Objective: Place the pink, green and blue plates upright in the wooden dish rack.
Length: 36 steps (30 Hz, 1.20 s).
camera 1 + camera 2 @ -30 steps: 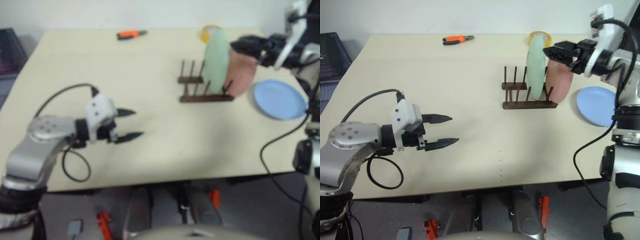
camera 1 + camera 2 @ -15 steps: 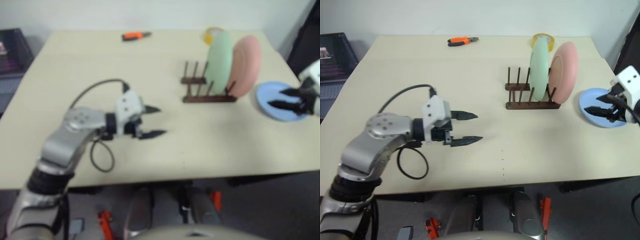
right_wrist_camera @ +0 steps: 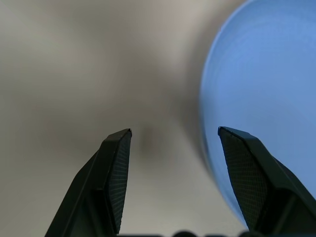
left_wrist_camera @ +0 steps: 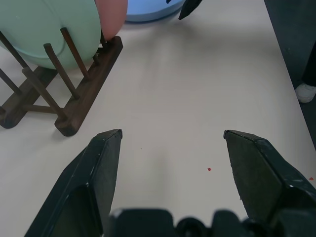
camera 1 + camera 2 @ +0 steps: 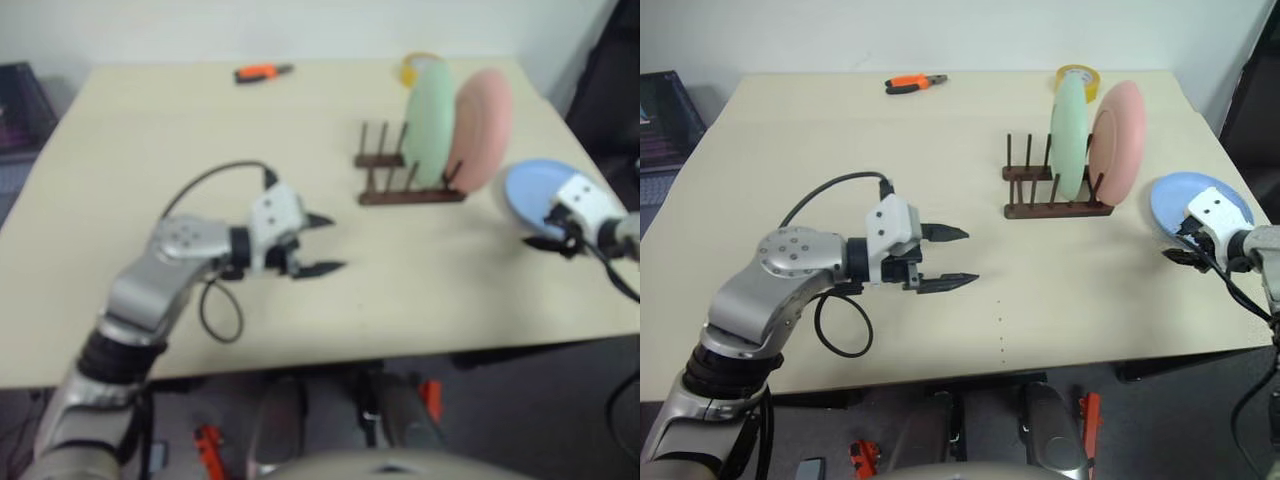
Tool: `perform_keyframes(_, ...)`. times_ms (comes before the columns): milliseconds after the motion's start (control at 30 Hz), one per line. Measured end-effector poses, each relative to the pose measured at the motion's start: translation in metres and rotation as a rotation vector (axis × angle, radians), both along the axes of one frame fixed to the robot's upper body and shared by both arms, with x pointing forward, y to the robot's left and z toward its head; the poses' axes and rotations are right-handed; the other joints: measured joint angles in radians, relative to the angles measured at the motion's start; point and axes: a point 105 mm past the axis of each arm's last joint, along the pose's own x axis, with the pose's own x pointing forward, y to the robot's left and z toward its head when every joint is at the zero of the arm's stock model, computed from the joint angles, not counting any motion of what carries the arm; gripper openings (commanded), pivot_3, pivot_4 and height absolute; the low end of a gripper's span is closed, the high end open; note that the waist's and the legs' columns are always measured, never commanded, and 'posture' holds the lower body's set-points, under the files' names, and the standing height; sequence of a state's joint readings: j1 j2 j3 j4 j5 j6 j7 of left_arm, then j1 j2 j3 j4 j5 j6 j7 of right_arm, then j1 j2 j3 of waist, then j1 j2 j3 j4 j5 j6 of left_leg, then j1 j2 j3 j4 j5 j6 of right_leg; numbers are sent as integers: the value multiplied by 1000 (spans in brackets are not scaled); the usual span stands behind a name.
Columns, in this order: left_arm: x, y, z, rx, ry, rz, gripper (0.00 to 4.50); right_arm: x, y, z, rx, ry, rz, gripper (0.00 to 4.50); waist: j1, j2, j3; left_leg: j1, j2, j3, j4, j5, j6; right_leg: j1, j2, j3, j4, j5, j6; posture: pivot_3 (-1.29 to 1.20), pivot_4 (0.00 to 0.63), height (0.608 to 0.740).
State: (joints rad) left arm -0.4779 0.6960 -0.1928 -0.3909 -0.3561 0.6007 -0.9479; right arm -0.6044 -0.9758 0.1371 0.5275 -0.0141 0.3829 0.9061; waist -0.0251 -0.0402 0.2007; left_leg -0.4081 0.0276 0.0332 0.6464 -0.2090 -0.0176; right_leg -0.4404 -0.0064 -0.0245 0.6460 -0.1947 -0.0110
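The blue plate [image 5: 1200,205] is seen lying flat on the table [image 5: 840,130], near its right edge and just to the right of the wooden rack [image 5: 1055,195]. The green plate [image 5: 1070,138] and the pink plate [image 5: 1117,140] are stood upright in the rack, side by side, the pink one at the rack's right end and leaning slightly away from the green one. Empty pegs are left on the rack's left part.

The right gripper [image 3: 170,170] is held low at the near rim of the blue plate, with its fingers spread apart and nothing between them; in the right wrist view one finger is seen over the plate's edge and the other over bare table. Whether the plate is touched cannot be told.

The left gripper [image 5: 945,258] is held above the middle of the table, well apart from the rack, pointed toward it, with its fingers parted and empty.

Orange-handled pliers [image 5: 908,83] are laid near the far edge of the table, and a roll of yellow tape [image 5: 1077,76] is seen behind the green plate.
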Motion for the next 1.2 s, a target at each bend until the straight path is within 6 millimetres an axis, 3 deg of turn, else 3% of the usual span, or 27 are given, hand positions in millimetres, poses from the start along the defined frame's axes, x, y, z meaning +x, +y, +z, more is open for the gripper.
perform_keyframes(200, -1, 2, -6, 1, 13, 17, 3630, 12, -10, -7, -50, -8, -51, 3029, -1, 0, 0, 0, -1, 1, 0, 0, 0, 0, 0, 5, 0, 1, 1, 0, 150, 740)
perform_keyframes(500, -3, 3, -10, 1, 21, 31, 3630, 17, -14, -12, -66, -10, -76, 12, -2, 0, 0, 4, -1, 2, 0, 0, 0, 2, 0, 9, 0, 2, 3, 0, 150, 740)
perform_keyframes(867, 2, 5, -3, -7, 3, 35, 3630, 5, -17, 1, -15, -29, -116, 12, 3, -1, 0, 6, 0, 1, -1, 0, 0, 5, 0, 9, 0, 1, 2, 0, 150, 740)
perform_keyframes(1033, 6, -10, 22, -73, -60, -29, 3630, -10, -7, 12, 56, -47, -131, 12, 6, -1, 0, 7, 0, 2, -1, 0, 0, 5, 0, 9, 0, 2, 3, 0, 150, 740)
perform_keyframes(1200, 2, -23, 26, -85, -55, -116, 3630, -27, -2, 31, 133, -76, -186, 12, 1, 0, 0, 6, -1, 2, -1, 0, 0, 4, 0, 10, 0, 1, 3, 0, 150, 740)
